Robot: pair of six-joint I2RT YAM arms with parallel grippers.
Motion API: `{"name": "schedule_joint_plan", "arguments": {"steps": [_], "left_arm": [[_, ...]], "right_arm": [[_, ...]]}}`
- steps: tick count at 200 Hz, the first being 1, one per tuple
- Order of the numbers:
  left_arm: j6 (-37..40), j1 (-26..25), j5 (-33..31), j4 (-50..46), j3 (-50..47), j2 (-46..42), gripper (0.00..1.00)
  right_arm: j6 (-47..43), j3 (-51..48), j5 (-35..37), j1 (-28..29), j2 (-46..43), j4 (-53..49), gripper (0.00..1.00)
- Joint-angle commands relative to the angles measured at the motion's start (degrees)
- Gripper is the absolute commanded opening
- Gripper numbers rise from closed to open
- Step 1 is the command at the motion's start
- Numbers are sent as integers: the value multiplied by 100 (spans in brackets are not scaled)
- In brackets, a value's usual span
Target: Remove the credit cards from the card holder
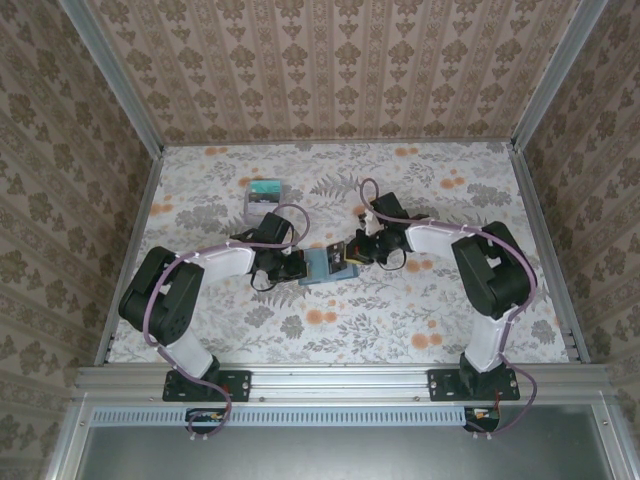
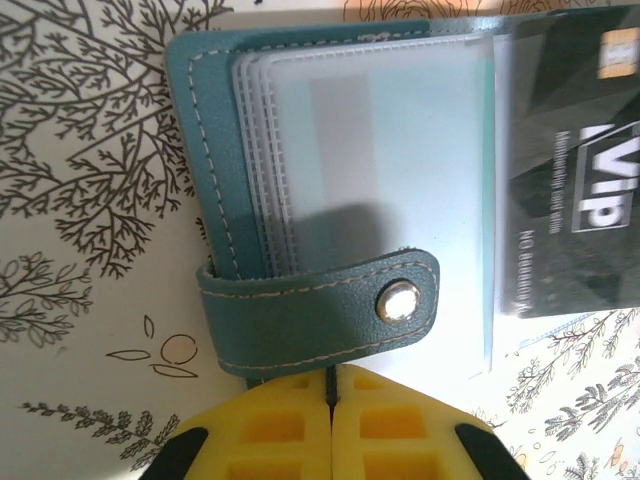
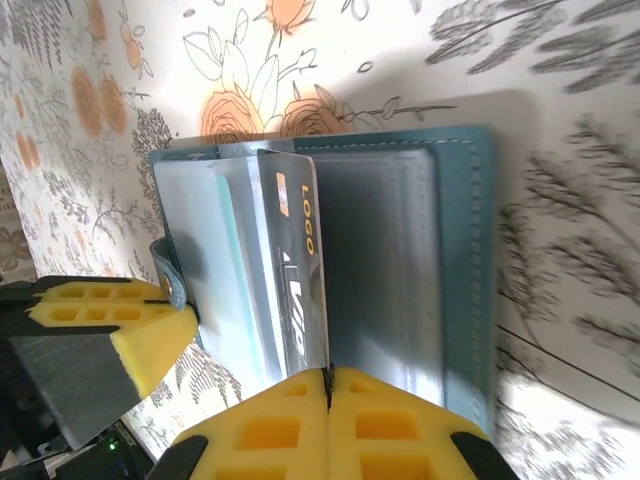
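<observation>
Now left gripper (image 2: 330,378) pinches holder's (image 2: 205,150) soft strap (image 2: 310,320), right gripper (image 3: 328,374) clamps the stiff, probably slick card (image 3: 298,270) by its edge.

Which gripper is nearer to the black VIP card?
Right. The right gripper is shut on the black VIP card at its edge; the left gripper is shut on the card holder strap, apart from the card.

You're at a lab test cell: wallpaper panels (image 1: 330,60) and a floral desk (image 1: 400,320) framed in aluminium rail (image 1: 340,380), left arm (image 1: 170,290) and right arm (image 1: 492,270) bolted along its near edge.
</observation>
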Motion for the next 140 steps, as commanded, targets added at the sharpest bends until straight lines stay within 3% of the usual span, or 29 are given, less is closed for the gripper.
{"name": "schedule_joint_plan", "arguments": {"steps": [1,35,51,69,107,140], "left_arm": [[-59,57,58,-277,99,-251,10],[-220,139,120,-384,402,-607,28],[-405,228,310,-219,470,-799,41],[-730,364,620,138,474,-1001,49],[-1256,530,1127,899,508,-1354,57],[-1818,566,1539,1829,363,-1407,55]], "right_arm": [[-215,-125,63,-87,-443,-189,0],[-402,-23,19,-111,-880,-341,0],[-446,70,-8,-114,-1041,-382,0],[-423,126,-25,-113,-1238,-290,0],[-104,186,-220,-133,-1576,205,0],[436,245,-797,-179,-1667,973,0]]}}
